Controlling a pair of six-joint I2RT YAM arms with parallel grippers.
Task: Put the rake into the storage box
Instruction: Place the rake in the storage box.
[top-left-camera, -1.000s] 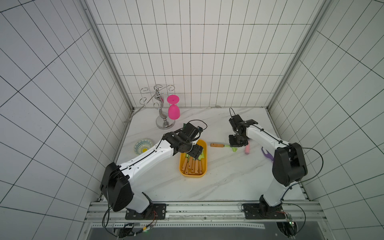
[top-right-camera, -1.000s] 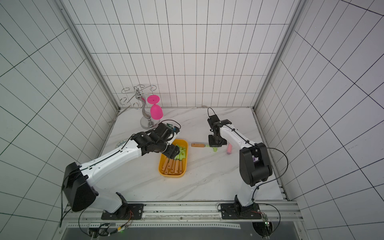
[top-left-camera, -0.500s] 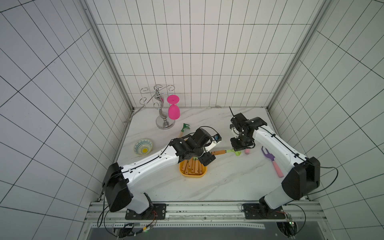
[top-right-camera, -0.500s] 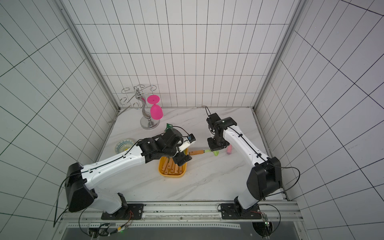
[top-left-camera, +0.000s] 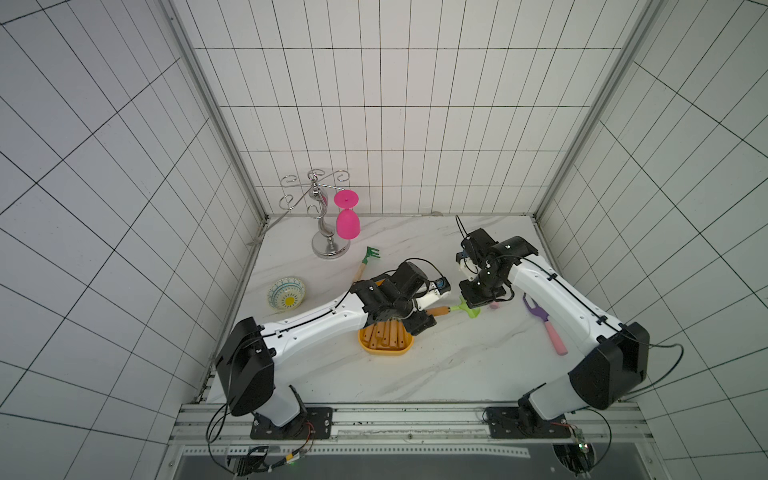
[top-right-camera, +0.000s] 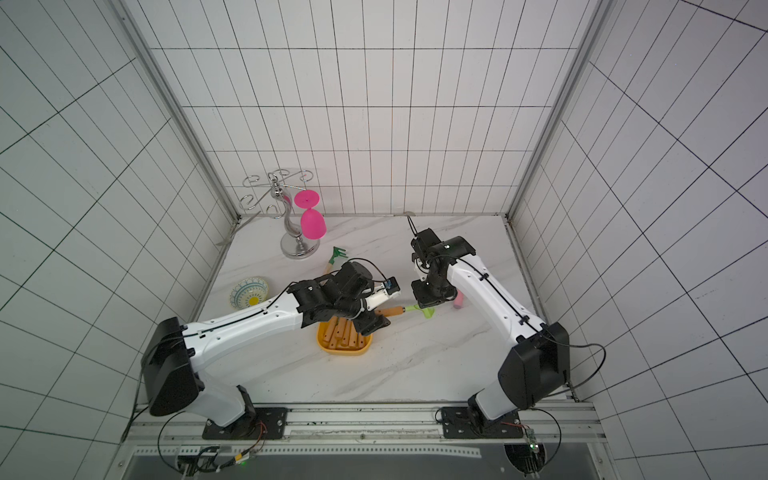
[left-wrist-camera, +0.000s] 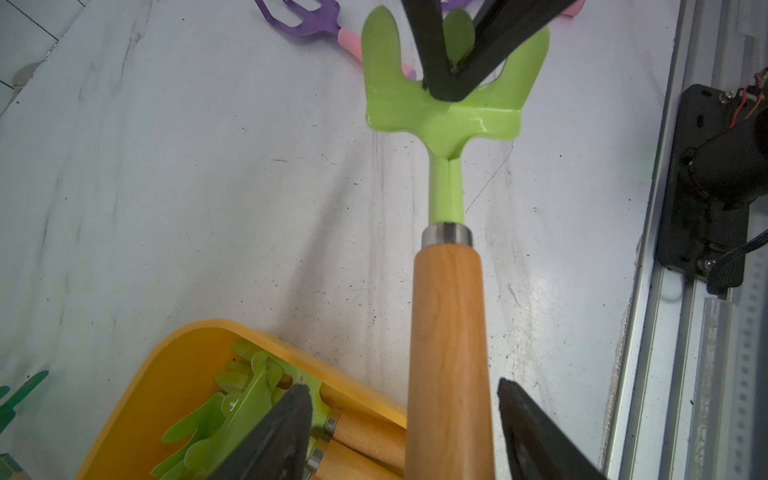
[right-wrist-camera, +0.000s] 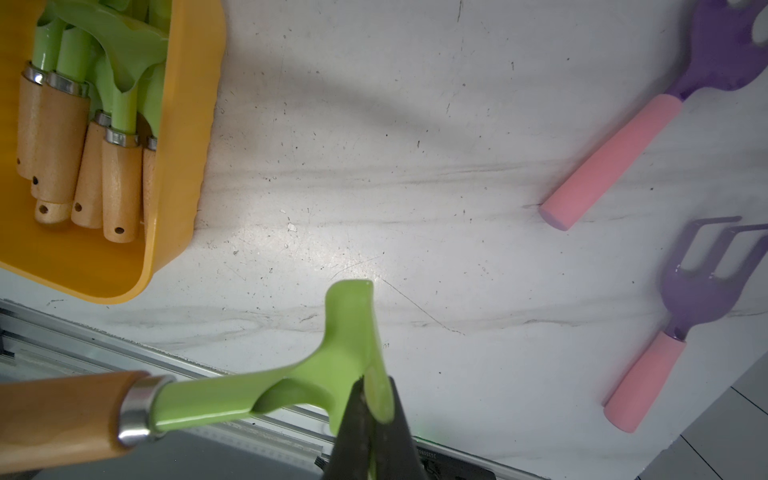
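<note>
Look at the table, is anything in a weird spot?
Yes. One dark green rake lies alone by the silver stand, just outside the storage box holding its light green mates. Two purple, pink-handled tools also lie loose. Nothing looks spilled or broken.

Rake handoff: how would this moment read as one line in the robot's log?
right gripper: shut on rake tine | left gripper: open around handle | box: holds other rakes
</note>
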